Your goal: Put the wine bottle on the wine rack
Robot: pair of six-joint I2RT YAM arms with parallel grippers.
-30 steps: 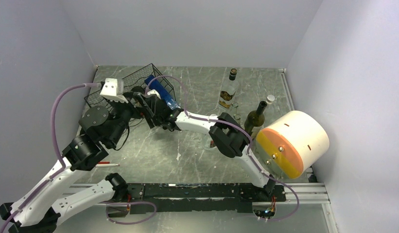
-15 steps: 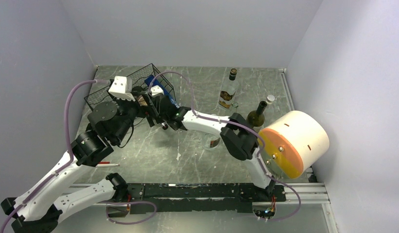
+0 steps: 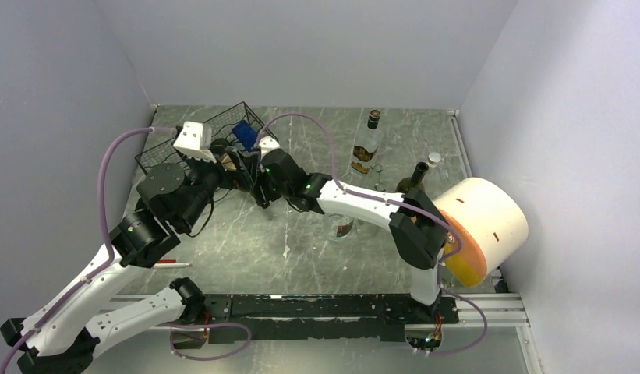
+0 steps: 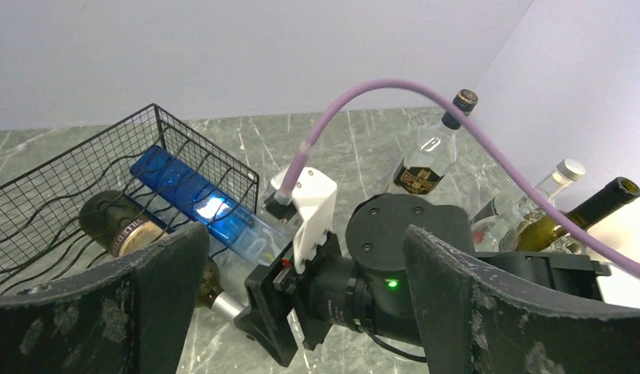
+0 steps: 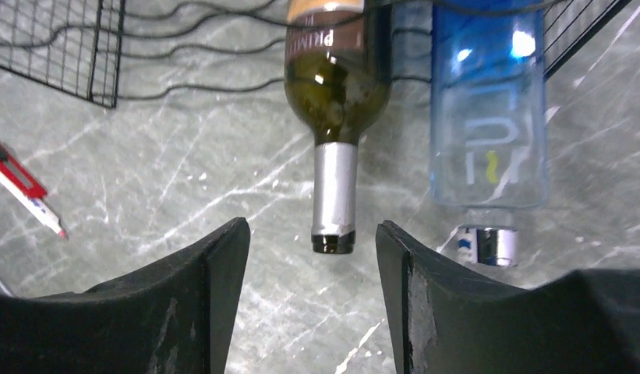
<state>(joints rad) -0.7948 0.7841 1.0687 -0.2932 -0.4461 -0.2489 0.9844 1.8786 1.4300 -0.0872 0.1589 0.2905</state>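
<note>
A dark green wine bottle (image 5: 337, 86) with a silver foil neck lies on its side in the black wire wine rack (image 5: 59, 47), neck pointing out at me. My right gripper (image 5: 311, 227) is open, its fingertips either side of the bottle's mouth without touching it. The left wrist view shows the same wine bottle (image 4: 118, 226) in the wine rack (image 4: 51, 187), beside a blue bottle (image 4: 184, 195). My left gripper (image 4: 301, 234) is wide open and holds nothing, with the right arm's wrist in front of it. From above, both grippers, left (image 3: 220, 161) and right (image 3: 250, 173), crowd the wine rack (image 3: 168, 156).
A blue bottle (image 5: 488, 117) lies right of the wine bottle. A red pen (image 5: 24, 187) lies on the table at left. At the back right stand a clear bottle (image 3: 366, 144), a green bottle (image 3: 412, 183) and a white-capped bottle (image 3: 433, 158). A white and orange cylinder (image 3: 476, 226) fills the right.
The right arm has risen, and its wrist now covers much of the blue bottle. The left arm moved slightly, then held still.
</note>
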